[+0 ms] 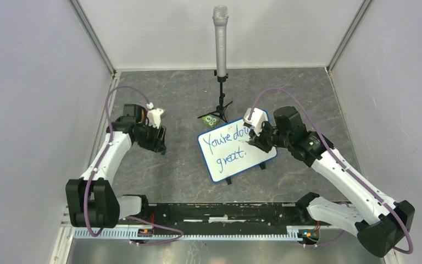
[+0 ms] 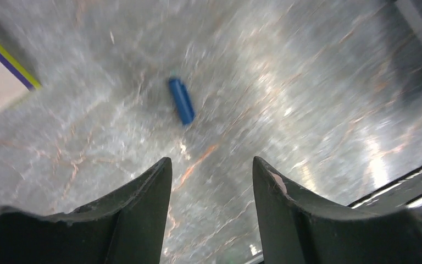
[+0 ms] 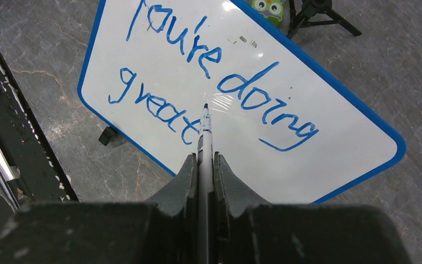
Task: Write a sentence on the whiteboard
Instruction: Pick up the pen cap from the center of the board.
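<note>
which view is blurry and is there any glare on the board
Left wrist: motion-blurred, the table streaked, the small blue object smeared. Right wrist: sharp, small glare patches on the whiteboard by the marker. Top external: sharp, evenly lit.

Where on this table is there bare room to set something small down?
Free: the far right corner, between the microphone stand and the right wall; the strip between the whiteboard and the black rail. Crowded: the centre, where stand, small green item, whiteboard and the marker in the right gripper cluster, and by the left gripper, where a blue cap lies.
</note>
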You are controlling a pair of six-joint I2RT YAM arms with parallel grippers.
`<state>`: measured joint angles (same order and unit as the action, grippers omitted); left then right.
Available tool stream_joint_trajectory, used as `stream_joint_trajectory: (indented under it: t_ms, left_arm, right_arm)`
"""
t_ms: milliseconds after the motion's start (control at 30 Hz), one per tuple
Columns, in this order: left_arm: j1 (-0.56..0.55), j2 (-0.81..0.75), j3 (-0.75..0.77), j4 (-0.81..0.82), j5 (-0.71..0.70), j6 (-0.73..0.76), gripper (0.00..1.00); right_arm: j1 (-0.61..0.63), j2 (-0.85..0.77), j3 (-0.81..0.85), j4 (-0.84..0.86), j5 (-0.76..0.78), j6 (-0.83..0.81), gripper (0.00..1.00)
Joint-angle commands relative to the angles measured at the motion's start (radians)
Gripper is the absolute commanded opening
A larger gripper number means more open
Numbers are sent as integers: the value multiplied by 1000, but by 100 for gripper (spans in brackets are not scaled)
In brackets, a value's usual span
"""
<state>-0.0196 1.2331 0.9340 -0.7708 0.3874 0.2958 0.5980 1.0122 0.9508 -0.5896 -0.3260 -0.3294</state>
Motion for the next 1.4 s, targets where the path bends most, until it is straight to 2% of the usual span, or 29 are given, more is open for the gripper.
stream_joint_trajectory:
  t_ms: [0,400,667,867,967,1100,1233,1367]
  left_arm:
    - [-14,36,-80,40,-193,104,61]
    - [-164,211,-109,173,-307,17,59]
    - [-239,299,-120,229,-425,-36,54]
    - [-250,371,-81,223,-479,-47,50]
    - [-244,405,-58,210,-466,-50,43]
    - [-201,418,-27,192,-398,-54,26]
    - [-180,378,-19,168,-282,-34,13]
    - [-180,274,5,110,-248,-17,4]
  right_arm:
    - [-13,14,51,35,-27,22,0]
    - [-29,19,43,33,-20,20,0]
    - [-32,25,46,31,-15,16,0]
    - [-32,32,50,29,-16,16,0]
    - [-32,36,53,27,-18,15,0]
    - [-31,36,57,25,-27,12,0]
    - [-32,35,69,20,-48,10,0]
    - [-32,37,91,15,-74,11,0]
